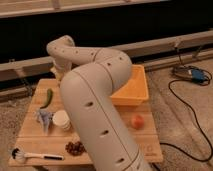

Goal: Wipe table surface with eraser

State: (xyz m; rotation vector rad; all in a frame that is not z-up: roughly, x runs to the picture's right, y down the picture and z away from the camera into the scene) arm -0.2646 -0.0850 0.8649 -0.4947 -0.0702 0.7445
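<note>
The table surface (35, 136) is a pale-wood top with plank lines, low in the middle of the view. My arm rises from the bottom, arches over the table and bends down at the far left back edge. My gripper (57, 75) hangs there, well above the back left corner of the table, behind a green pepper (48, 96). I see no eraser; whatever the gripper may hold is hidden.
An orange-yellow tub (135, 89) sits at the back right, half hidden by my arm. On the table lie a bluish crumpled thing (44, 119), a white cup (62, 120), a brush (35, 155), dark grapes (75, 147) and an orange fruit (137, 121). Cables and a blue device (194, 75) lie on the floor at right.
</note>
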